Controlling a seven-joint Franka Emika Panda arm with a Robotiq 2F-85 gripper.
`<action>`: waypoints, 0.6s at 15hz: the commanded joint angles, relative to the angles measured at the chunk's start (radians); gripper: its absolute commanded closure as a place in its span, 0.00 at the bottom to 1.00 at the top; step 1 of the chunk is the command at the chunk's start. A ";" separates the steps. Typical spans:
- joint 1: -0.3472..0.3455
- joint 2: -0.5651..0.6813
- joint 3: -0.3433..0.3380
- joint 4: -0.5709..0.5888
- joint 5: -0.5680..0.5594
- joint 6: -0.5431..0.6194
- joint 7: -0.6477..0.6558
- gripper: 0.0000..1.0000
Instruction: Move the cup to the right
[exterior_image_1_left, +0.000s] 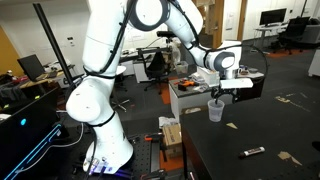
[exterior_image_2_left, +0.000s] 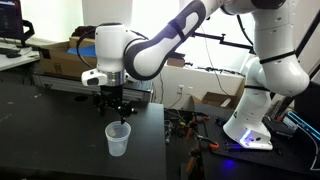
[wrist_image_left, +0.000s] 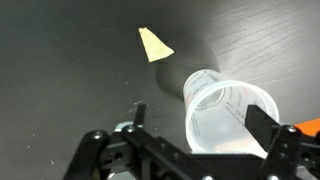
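The cup (exterior_image_1_left: 215, 110) is a small translucent whitish plastic cup standing upright on the black table (exterior_image_1_left: 260, 130). It also shows in an exterior view (exterior_image_2_left: 118, 141) and in the wrist view (wrist_image_left: 225, 115). My gripper (exterior_image_2_left: 118, 113) hangs directly above it, fingertips just over the rim, and also shows in an exterior view (exterior_image_1_left: 221, 93). In the wrist view the gripper (wrist_image_left: 198, 116) is open, with the cup's rim between the two fingers and closer to the right finger. It holds nothing.
A tan scrap of tape (wrist_image_left: 154, 43) lies on the table beyond the cup. A small dark object (exterior_image_1_left: 253, 152) and more tape scraps (exterior_image_1_left: 291, 158) lie further along the table. Cardboard boxes (exterior_image_2_left: 60, 55) stand behind, and the table's edge (exterior_image_2_left: 163, 130) is near the cup.
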 joint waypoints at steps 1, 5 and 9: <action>0.009 0.043 -0.012 0.037 -0.029 0.008 0.039 0.00; 0.000 0.072 0.010 0.056 -0.004 -0.004 0.014 0.00; 0.001 0.090 0.020 0.074 -0.003 -0.008 0.012 0.00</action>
